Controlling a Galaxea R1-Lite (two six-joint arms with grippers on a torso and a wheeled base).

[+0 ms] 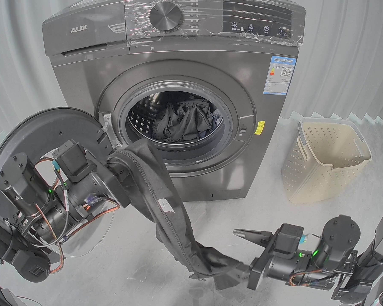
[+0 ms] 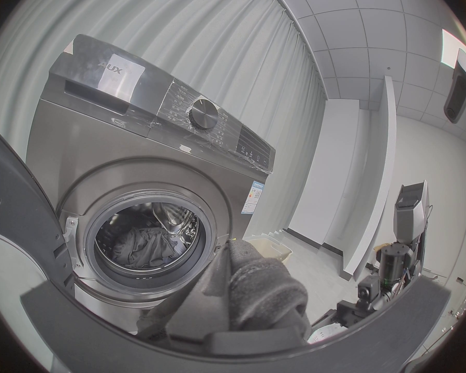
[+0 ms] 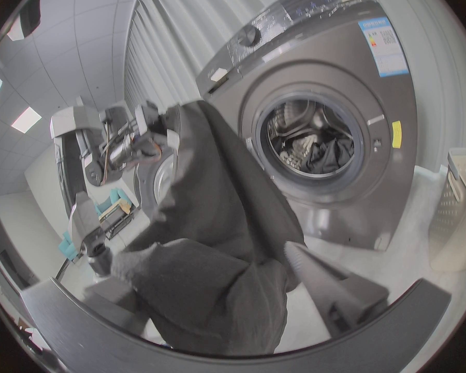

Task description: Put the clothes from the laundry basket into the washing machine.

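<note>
Now garment (image 1: 166,209) within left tool (image 1: 117,163).

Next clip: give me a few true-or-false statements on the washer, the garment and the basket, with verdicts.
1. The washing machine has its door open. True.
2. The drum is empty. False: dark clothes lie inside it.
3. The left pincer is shut on a dark garment. True.
4. The laundry basket stands left of the machine. False: in the head view it stands to the machine's right.
5. The garment is wholly inside the drum. False: it hangs outside, in front of the machine, running down to the right pincer.
</note>
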